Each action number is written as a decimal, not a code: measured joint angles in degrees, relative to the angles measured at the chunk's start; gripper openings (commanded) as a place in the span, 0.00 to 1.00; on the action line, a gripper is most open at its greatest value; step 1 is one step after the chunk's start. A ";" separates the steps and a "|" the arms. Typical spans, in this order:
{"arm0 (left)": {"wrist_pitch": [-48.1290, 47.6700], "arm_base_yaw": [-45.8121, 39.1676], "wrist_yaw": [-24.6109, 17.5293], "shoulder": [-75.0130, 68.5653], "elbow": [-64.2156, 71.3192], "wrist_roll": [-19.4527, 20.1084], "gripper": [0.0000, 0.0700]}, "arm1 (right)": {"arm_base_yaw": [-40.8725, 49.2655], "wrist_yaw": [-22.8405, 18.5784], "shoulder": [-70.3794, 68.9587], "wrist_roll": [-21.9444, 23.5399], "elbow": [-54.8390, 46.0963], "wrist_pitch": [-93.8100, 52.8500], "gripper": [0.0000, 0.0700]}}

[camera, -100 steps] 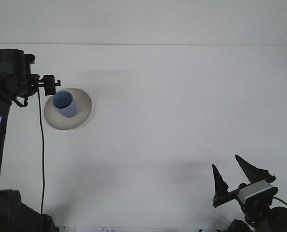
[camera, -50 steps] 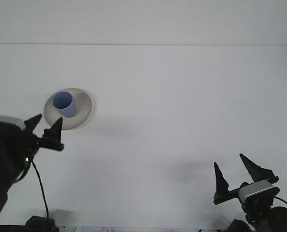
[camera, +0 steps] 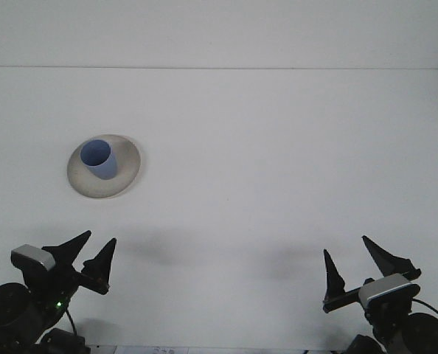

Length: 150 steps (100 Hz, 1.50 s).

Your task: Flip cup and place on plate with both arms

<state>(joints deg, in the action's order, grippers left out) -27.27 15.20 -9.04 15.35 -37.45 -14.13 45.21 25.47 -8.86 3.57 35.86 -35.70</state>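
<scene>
Blue cup (camera: 98, 159) stands mouth-up on your plate (camera: 127, 168), far left on the white surface (camera: 278, 162). Your left gripper (camera: 91, 253) and right gripper (camera: 355, 262) sit low at the near edge, well apart from it, fingers spread and holding nothing, as far as you can see.
</scene>
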 measured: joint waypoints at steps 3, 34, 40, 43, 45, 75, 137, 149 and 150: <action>-0.13 0.00 0.00 0.02 0.00 0.02 0.36 | 0.00 0.00 0.00 0.15 0.00 0.00 0.37; -0.22 0.00 0.00 0.11 0.02 0.00 0.02 | 0.00 -0.15 0.00 0.59 0.00 0.13 0.01; -0.20 0.00 0.00 0.11 0.02 0.00 0.02 | 0.00 -0.13 0.00 0.72 0.00 0.52 0.01; -0.20 0.00 0.00 0.09 0.02 0.00 0.02 | 0.00 -0.13 0.00 0.74 0.00 0.68 0.01; -0.20 0.00 0.00 0.09 0.02 0.00 0.02 | 0.00 -0.13 0.00 0.74 0.00 0.74 0.01; -0.20 0.00 0.00 0.09 0.02 0.00 0.02 | 0.00 -0.13 0.00 0.74 0.00 0.81 0.01; 14.16 -7.76 9.84 -9.09 15.30 18.40 0.02 | 0.00 -0.11 0.00 0.74 0.00 0.81 0.01; 17.90 -10.43 13.68 -12.96 25.14 21.86 0.02 | 0.00 -0.11 0.00 0.74 0.00 0.83 0.01; 18.05 -10.58 13.68 -13.20 25.79 22.01 0.02 | 0.00 -0.11 0.00 0.74 0.00 0.81 0.01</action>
<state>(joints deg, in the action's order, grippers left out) -9.21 4.62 4.64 2.15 -11.66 7.88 45.21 25.36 -8.86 4.32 35.86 -34.89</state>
